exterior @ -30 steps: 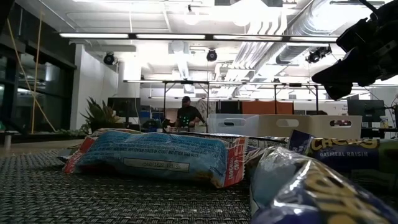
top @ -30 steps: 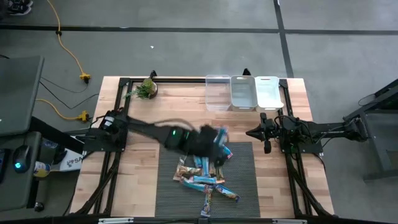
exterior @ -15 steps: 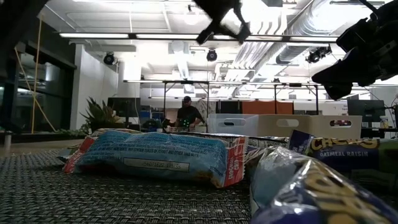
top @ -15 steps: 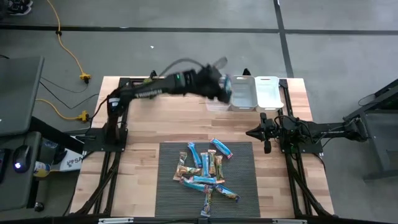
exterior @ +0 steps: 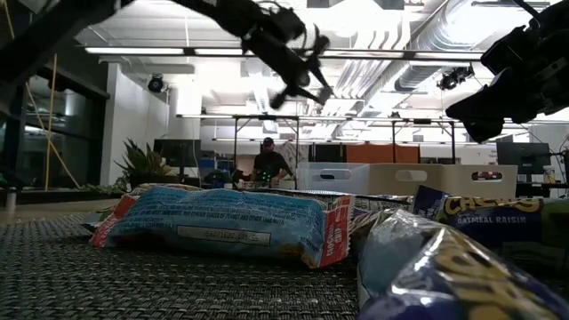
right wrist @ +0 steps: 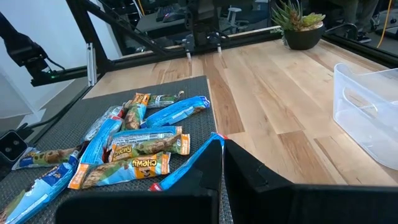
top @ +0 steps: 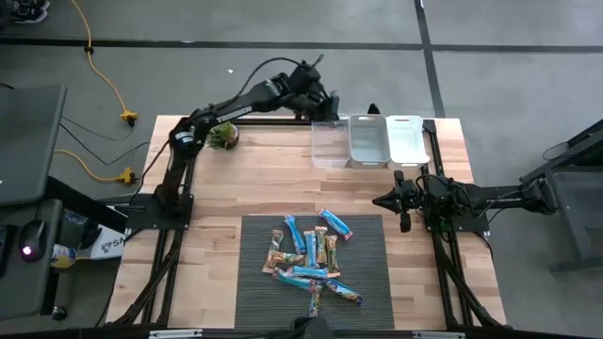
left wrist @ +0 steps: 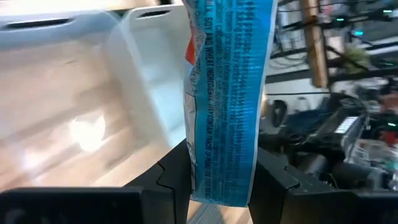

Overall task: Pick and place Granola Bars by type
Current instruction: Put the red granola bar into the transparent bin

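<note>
Several granola bars (top: 311, 259), mostly blue-wrapped, lie in a loose pile on the dark mat (top: 367, 282); the right wrist view shows the same pile (right wrist: 134, 146). My left gripper (top: 325, 97) hangs high at the table's far edge, just behind the clear bin (top: 330, 141). It is shut on one blue bar (left wrist: 227, 93), and the low view shows it up in the air (exterior: 302, 82). My right gripper (top: 382, 201) waits shut and empty at the mat's far right corner (right wrist: 222, 163). My left gripper pinches one end of the blue bar (left wrist: 217, 183) between its two fingers (left wrist: 171, 180), which press on the wrapper's narrow side edges. The fingers come from the table's left, slanting down. The bar sticks straight out past the fingertips, lifted clear above the bins.
Three bins stand in a row at the far edge: the clear one, a translucent grey one (top: 368, 139) and a white one (top: 405, 138). A small potted plant (top: 223, 137) sits at the far left. Bare wood lies between the mat and the bins.
My left gripper has swung with the blue bar from above the mat toward the table's far edge. It passed over the clear bin and now hangs just behind it. The wrist has rolled on the way. The pile on the mat has stayed put.
</note>
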Robot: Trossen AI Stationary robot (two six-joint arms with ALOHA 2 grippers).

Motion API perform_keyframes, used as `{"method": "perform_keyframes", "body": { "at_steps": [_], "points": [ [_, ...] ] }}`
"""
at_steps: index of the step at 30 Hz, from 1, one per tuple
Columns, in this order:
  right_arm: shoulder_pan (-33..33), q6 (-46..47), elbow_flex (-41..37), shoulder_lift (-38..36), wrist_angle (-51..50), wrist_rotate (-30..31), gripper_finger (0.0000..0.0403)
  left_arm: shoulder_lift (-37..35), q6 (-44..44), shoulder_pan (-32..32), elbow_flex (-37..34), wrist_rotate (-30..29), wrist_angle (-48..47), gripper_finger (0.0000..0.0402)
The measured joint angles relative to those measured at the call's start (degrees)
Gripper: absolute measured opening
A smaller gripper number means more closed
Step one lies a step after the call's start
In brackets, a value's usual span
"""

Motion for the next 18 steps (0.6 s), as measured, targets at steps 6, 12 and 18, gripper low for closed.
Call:
{"method": "perform_keyframes", "body": {
  "at_steps": [6, 12, 18],
  "points": [
    [-0.02, -0.02, 0.00, 0.03, 0.09, -0.06, 0.0000, 4.87, -2.07, -0.44, -0.04, -1.52, -0.78, 0.0116],
    [0.00, 0.00, 0.00, 0.04, 0.12, -0.05, 0.0000, 8.11, -2.91, -1.30, -0.04, -4.90, -1.43, 0.0117],
    [-0.02, 0.00, 0.00, 0.07, 0.14, -0.05, 0.0000, 9.37, -2.69, -1.60, -0.06, -10.32, -7.91, 0.0117]
  ]
}}
